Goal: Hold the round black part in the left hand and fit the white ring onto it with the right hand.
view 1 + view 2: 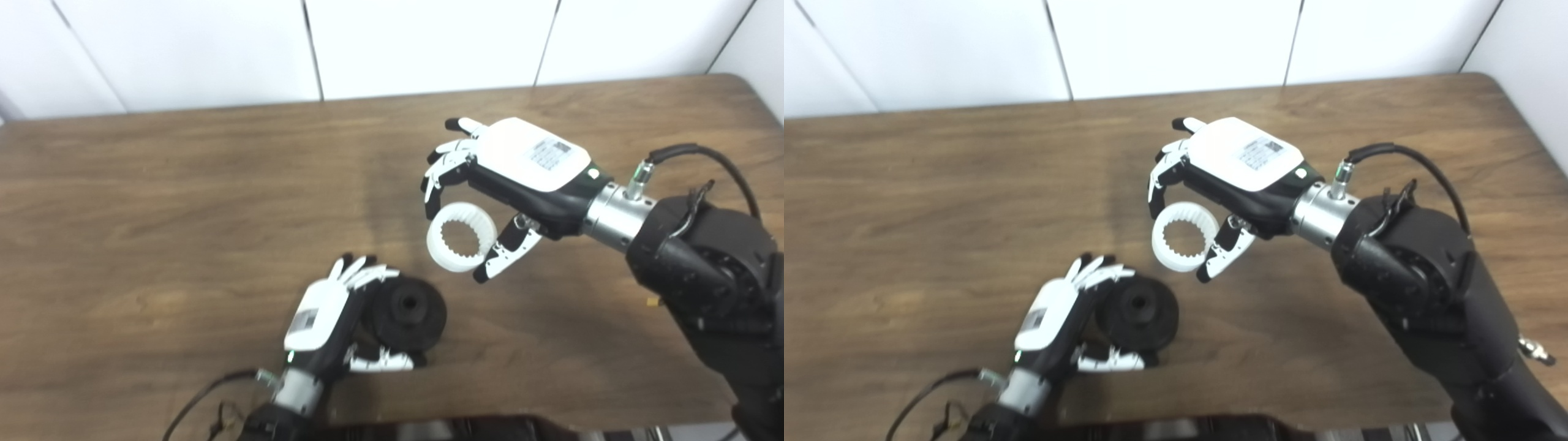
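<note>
Near the front edge of a brown wooden table point(184, 214), the robot's left hand point(324, 318) is wrapped around a round black part point(407, 312), with its fingers point(361, 272) curled over the part's far side and its thumb point(383, 362) pressed along the near side. That black part is a thick disc with a raised hub and a small hole at its centre, and its face is turned up and toward the right; whether it rests on the table cannot be told. Up and to the right of the black part, apart from it, the right hand point(520, 171) holds a white ring point(461, 237) above the table, pinched between its fingertips point(432, 196) at the ring's upper left and its thumb point(505, 251) at the lower right. This ring has small teeth around its inner edge, and its opening faces the camera. Behind the table, beyond the black part, stands a white panelled wall point(429, 43).
</note>
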{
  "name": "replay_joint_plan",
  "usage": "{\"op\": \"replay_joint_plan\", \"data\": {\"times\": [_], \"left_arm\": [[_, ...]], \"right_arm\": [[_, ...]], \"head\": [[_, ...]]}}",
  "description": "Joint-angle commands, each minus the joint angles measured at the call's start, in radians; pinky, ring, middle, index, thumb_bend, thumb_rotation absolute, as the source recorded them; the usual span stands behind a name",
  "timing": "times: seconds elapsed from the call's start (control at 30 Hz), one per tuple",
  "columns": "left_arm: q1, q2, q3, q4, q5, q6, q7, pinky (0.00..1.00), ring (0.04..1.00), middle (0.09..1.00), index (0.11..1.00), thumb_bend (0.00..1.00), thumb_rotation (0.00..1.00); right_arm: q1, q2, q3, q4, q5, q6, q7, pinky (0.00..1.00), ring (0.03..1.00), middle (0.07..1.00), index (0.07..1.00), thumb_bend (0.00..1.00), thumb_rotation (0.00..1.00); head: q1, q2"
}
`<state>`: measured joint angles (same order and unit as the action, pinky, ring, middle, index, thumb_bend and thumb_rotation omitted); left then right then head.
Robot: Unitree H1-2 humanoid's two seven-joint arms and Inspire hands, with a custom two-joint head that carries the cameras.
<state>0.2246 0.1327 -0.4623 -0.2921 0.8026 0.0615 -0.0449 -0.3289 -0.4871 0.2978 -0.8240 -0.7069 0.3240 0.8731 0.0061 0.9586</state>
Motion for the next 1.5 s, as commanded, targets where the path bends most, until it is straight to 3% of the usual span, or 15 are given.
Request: {"op": "replay_joint_plan", "data": {"times": [0.0,0.37,0.87,1.47], "left_arm": [[-0.001,-0.028,-0.027,0.003,0.022,0.025,-0.05,1.0,0.917,0.815,0.486,0.52,0.06],[-0.022,-0.035,-0.05,-0.023,0.025,0.08,-0.058,1.0,0.914,0.805,0.485,0.52,0.06],[-0.031,-0.04,-0.059,-0.037,0.023,0.109,-0.073,1.0,0.929,0.812,0.485,0.52,0.06],[-0.034,-0.049,-0.073,-0.058,0.021,0.134,-0.08,1.0,0.922,0.795,0.485,0.52,0.06]], "right_arm": [[-0.029,0.009,-0.014,-0.029,0.005,0.01,0.011,1.0,0.857,0.746,0.482,0.53,0.14],[-0.02,0.059,0.018,-0.031,0.013,0.001,0.067,1.0,0.856,0.756,0.482,0.53,0.14],[0.024,0.127,0.07,0.041,-0.041,-0.043,0.045,1.0,0.903,0.825,0.483,0.52,0.14],[0.079,0.149,0.1,0.132,-0.101,-0.17,-0.013,1.0,0.895,0.818,0.484,0.52,0.13]], "head": [[0.009,0.013],[0.025,0.064],[0.022,0.073],[0.005,0.075]]}}
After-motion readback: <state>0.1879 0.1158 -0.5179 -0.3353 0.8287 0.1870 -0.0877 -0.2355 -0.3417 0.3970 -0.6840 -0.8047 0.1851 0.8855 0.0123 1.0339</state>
